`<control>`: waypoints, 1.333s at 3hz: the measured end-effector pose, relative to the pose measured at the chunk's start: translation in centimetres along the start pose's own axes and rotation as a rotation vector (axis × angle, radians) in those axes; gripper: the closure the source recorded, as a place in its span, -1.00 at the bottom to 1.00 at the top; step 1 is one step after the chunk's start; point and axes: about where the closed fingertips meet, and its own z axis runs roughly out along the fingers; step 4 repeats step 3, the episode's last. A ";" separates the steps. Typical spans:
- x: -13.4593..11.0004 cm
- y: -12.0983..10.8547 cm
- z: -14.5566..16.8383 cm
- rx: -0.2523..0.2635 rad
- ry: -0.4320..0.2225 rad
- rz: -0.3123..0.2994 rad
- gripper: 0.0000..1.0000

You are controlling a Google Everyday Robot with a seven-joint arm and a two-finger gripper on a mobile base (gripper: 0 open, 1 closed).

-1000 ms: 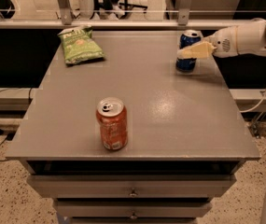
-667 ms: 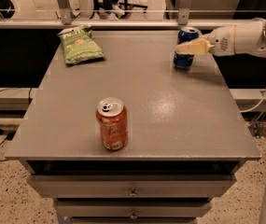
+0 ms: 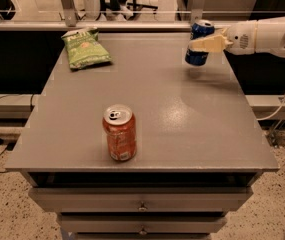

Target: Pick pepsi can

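The pepsi can (image 3: 199, 38), dark blue with a silver top, hangs tilted a little above the grey table (image 3: 147, 99) at its far right. My gripper (image 3: 200, 45) reaches in from the right on a white arm and is shut on the can, with a cream finger (image 3: 208, 44) across its front. A shadow lies on the table under the can.
An orange can (image 3: 119, 133) stands upright near the table's front edge, left of centre. A green chip bag (image 3: 85, 48) lies at the far left. Drawers (image 3: 142, 204) sit below the tabletop. A rail and chair legs stand behind the table.
The gripper has lifted the pepsi can off the table and tilted it slightly; before, the can stood on the surface. The orange can and chip bag have not moved.
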 end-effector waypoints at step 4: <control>-2.2 4.6 5.4 -0.085 -0.062 -0.031 1.00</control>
